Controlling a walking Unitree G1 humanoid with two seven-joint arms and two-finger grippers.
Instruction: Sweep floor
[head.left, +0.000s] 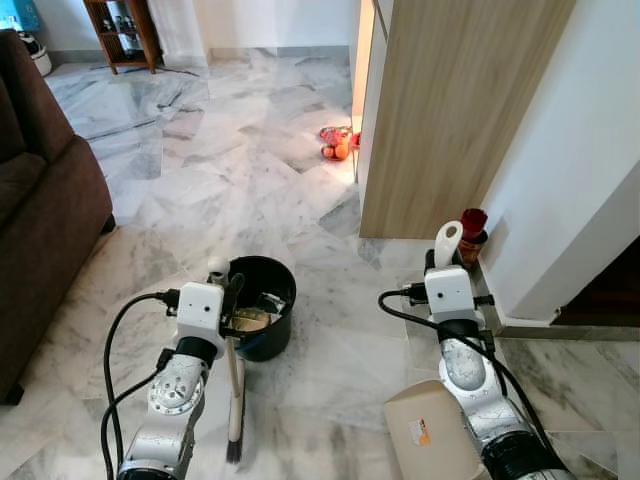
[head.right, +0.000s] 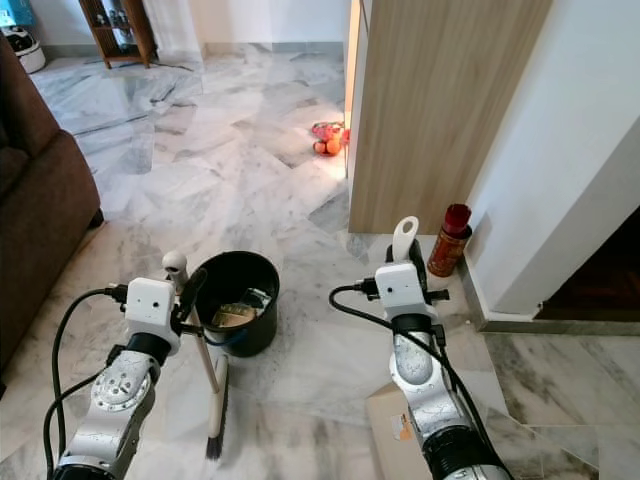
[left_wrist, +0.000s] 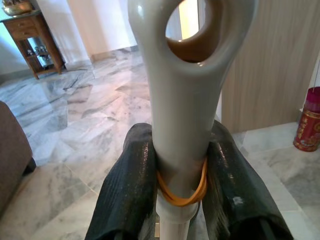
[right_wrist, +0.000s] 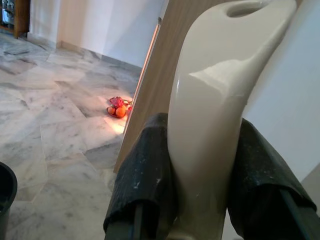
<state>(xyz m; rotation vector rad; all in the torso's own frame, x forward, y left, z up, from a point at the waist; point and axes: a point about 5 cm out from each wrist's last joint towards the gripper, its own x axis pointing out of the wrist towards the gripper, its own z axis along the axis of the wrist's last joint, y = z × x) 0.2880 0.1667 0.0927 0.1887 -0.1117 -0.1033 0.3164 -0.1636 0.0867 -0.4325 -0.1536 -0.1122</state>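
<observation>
The broom (head.left: 236, 400) stands almost upright beside the left arm, its handle rising to the left gripper (left_wrist: 181, 170) and its dark bristles resting on the marble floor (head.left: 200, 170) just in front of the robot. Its long axis runs from the jaws down to the floor, leaning a little toward the bucket (head.left: 262, 305). In the left wrist view the jaws are closed on the handle just under its hanging hole, where an orange rubber band (left_wrist: 182, 192) goes around it.

The dustpan (head.left: 432, 440) lies low beside the right arm, close to the robot's body. Its pale handle goes up into the right gripper (right_wrist: 207, 170), and the jaws there are closed on both sides of it.

The black bucket stands on the floor just beyond the broom head, with some rubbish inside. So the bristles are between the robot and the bucket, and the dustpan is well to the right of them. I judge that the next sweep must bring the broom head sideways toward the dustpan, and the left arm is the one that can do this.

A red bottle (head.right: 447, 240) stands by the wall near the wooden panel (head.left: 450, 110).
</observation>
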